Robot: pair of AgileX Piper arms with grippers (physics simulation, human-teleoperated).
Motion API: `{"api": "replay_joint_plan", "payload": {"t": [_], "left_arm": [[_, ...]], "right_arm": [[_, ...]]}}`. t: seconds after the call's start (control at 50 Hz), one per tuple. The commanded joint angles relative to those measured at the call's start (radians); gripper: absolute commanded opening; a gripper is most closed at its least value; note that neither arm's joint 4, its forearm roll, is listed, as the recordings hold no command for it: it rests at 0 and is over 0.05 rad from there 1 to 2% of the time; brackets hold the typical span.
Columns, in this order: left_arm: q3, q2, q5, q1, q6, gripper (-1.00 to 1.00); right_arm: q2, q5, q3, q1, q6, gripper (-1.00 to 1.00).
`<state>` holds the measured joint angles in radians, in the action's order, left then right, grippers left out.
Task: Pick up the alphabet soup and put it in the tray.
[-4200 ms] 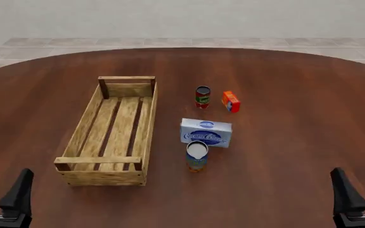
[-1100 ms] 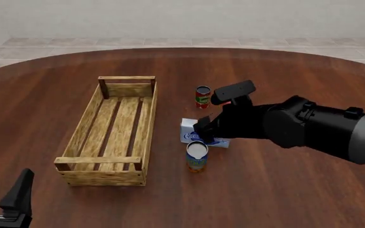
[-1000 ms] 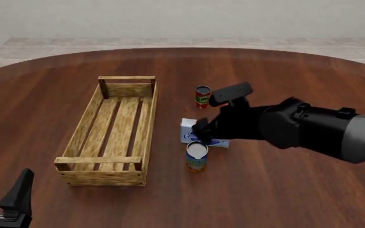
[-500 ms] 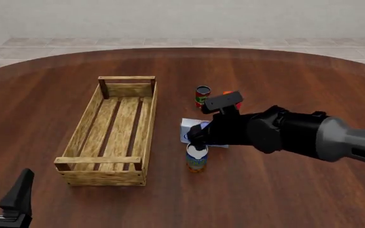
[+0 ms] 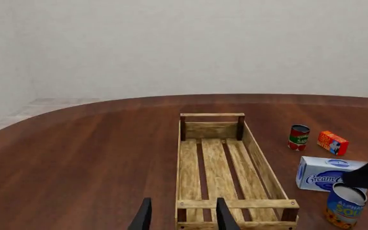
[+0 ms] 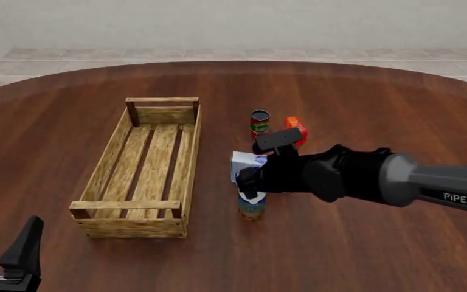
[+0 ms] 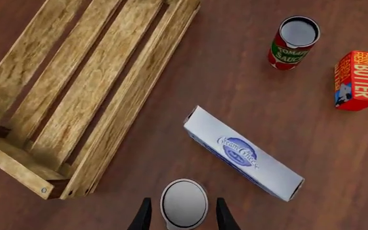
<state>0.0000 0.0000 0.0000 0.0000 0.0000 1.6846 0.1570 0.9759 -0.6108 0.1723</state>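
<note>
1. Soup can [image 6: 252,205], a small cylinder, stands upright on the table just right of the slatted wooden tray [image 6: 143,170].
2. Right gripper [image 7: 182,211] fingers spread, straddling its pale top.
3. Left gripper [image 5: 180,216] fingers parted, empty.

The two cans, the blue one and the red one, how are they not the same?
The alphabet soup has a blue label turning orange low down; the tomato sauce can is red and green. The right gripper straddles the soup; the tomato can stands alone, farther back. Both stand upright.

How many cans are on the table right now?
2. The soup can stands between the right gripper's fingers, near the tray; the tomato sauce can stands farther back beside the butter box.
</note>
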Motion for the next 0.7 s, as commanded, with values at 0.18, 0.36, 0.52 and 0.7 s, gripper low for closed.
{"api": "replay_joint_plan", "payload": {"t": [0.18,0.36,0.52,0.7], "left_arm": [[0.000,0.000,0.000,0.000,0.000,1.00],[0.000,0.000,0.000,0.000,0.000,1.00],[0.000,0.000,0.000,0.000,0.000,1.00],[0.000,0.000,0.000,0.000,0.000,1.00]], "right_arm": [[0.053,-0.054,-0.020,-0.008,0.028,1.00],[0.069,-0.074,-0.030,-0.013,0.036,1.00],[0.088,-0.083,-0.029,-0.007,0.039,1.00],[0.106,-0.098,-0.031,-0.005,0.046,1.00]]}}
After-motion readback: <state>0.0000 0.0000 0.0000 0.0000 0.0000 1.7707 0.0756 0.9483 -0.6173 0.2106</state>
